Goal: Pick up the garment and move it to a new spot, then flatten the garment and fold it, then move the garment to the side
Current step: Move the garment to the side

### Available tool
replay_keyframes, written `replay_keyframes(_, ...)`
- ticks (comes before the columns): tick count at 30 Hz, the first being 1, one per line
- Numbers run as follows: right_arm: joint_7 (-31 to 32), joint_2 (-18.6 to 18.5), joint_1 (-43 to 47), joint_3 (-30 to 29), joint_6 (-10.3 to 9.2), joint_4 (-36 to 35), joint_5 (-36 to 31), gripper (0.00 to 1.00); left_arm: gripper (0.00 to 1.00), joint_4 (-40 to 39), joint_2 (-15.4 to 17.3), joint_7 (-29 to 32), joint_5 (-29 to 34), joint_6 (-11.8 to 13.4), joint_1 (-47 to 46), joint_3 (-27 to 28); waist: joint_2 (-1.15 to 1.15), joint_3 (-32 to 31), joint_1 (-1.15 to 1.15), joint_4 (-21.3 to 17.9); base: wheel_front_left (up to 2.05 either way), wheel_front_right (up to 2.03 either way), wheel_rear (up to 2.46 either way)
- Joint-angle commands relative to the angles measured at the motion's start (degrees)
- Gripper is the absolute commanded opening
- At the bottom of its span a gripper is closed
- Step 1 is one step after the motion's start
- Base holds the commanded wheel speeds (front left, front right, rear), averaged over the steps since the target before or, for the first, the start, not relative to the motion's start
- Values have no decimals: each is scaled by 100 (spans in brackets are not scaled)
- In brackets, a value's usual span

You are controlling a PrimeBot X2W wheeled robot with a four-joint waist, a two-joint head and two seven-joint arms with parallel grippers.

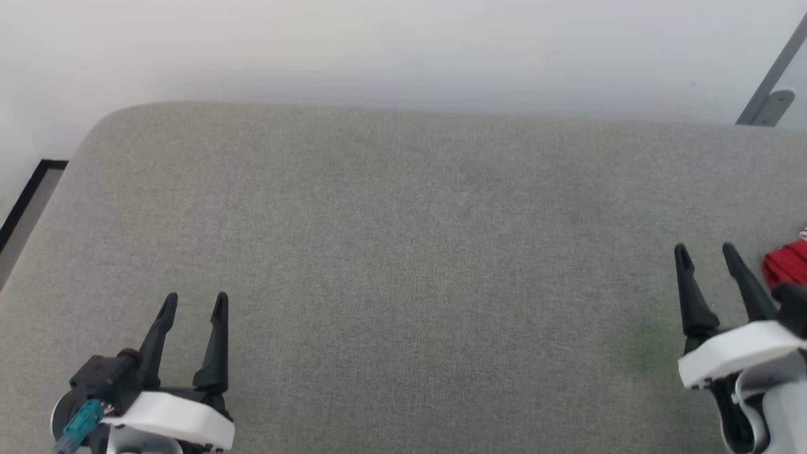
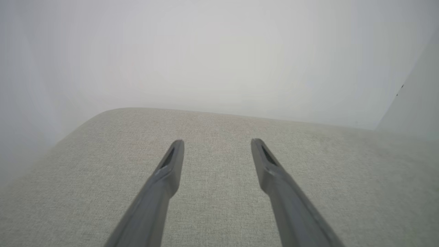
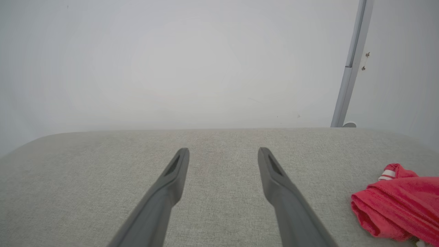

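Left gripper [image 1: 195,299] and right gripper [image 1: 705,249] are hovering above the grey cushion [image 1: 403,208], jaws apart, gripping nothing. The garment [image 1: 787,263] is lying bunched just outside the right jaws, probably awaiting pickup or already set aside.

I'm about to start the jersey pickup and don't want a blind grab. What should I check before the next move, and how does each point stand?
1. Left gripper open and empty: ok.
2. Right gripper open and empty: ok.
3. Red garment located: ok. It lies bunched on the grey fabric surface, to the right of the right gripper and apart from it.
4. Whole garment in view: not ok, it is cut off at the picture edges.
5. Good grab point, collar or shoulder: cannot tell; just a bit of striped trim shows.
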Motion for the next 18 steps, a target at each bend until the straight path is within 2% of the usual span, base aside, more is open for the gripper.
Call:
replay_keyframes(1, 8, 39, 118, -42, -13, -58, 14, 100, 100, -35, 3, -27, 13, 13, 78, 24, 0, -62, 0, -8, 0, 0, 0)
replay_keyframes(18, 809, 602, 1533, -865, -9, -1974, -302, 100, 100, -807, -81, -28, 51, 13, 844, 389, 0, -107, 0, -59, 0, 0, 0)
